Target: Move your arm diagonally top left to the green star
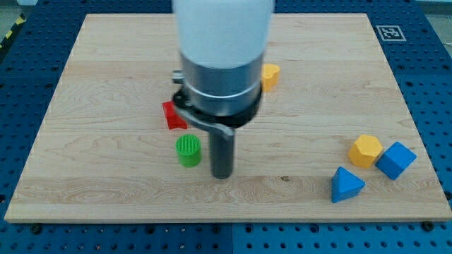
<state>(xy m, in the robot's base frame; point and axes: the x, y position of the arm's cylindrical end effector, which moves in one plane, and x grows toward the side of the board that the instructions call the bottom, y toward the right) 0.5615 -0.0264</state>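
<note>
- Nearest, toward the view's bottom right: blue wedge (346, 185), then yellow hexagon (365, 150) touching blue cube (395, 160).
- Rested my tip (222, 175) on the tabletop (106, 42). Carried no hand, only a bare rod, so nothing to spread or pinch.
- Stood just down-right of the green block (188, 150), apart; looked round and ribbed, star shape unsure.
- Farther: red block (171, 116) and yellow block (271, 75), partly hidden.
- Judged the approach unfinished; called for a short up-left slide.

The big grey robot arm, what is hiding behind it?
Behind the arm, a red block pokes out on the view's left and a yellow block on its right. Both are partly covered. No green star shows; whatever else lies behind is hidden.
</note>
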